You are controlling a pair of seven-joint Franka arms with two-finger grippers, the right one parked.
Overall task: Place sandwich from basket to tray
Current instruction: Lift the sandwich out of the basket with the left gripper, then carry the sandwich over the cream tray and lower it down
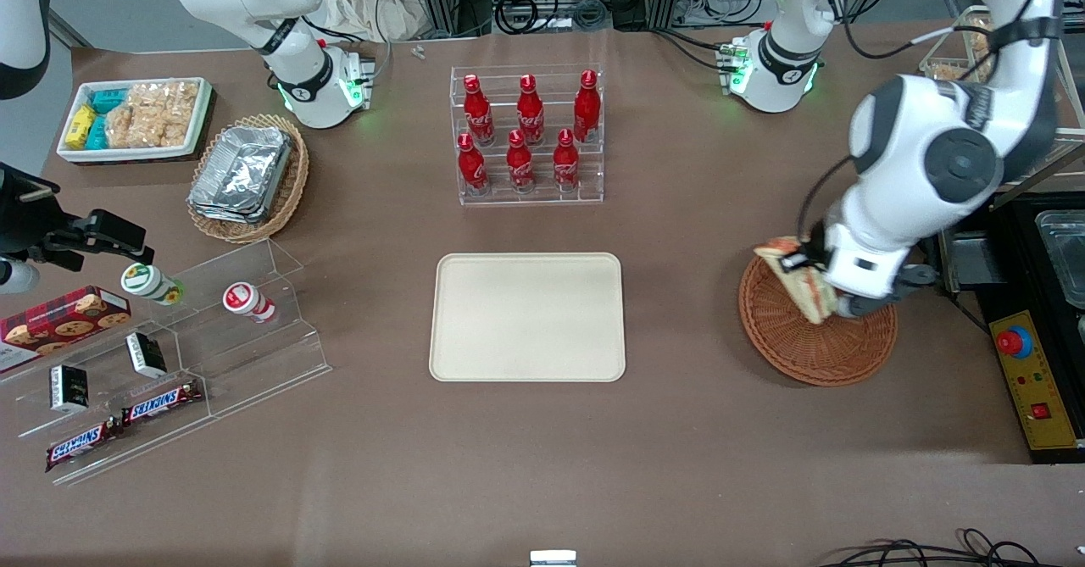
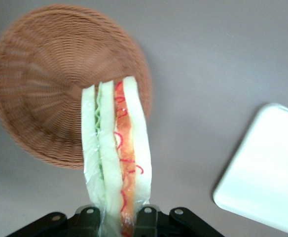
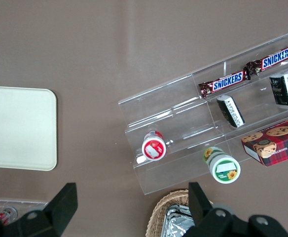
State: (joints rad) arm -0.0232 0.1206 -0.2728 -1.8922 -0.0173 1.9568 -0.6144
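My left gripper (image 1: 835,300) is shut on the sandwich (image 1: 797,277), a wrapped wedge of white bread with red-orange and green filling, and holds it above the reddish-brown wicker basket (image 1: 784,347). In the left wrist view the sandwich (image 2: 117,153) stands out from between the fingers (image 2: 146,217), with the basket (image 2: 40,84) below it and nothing lying in it. The cream-beige tray (image 1: 527,316) lies flat at the table's middle, toward the parked arm from the basket; its corner shows in the left wrist view (image 2: 267,173).
A clear rack of red bottles (image 1: 527,135) stands farther from the front camera than the tray. A tan basket with foil trays (image 1: 246,175), a white snack bin (image 1: 136,118) and a clear stepped stand with snacks (image 1: 169,355) lie toward the parked arm's end. A yellow control box (image 1: 1030,380) lies beside the basket.
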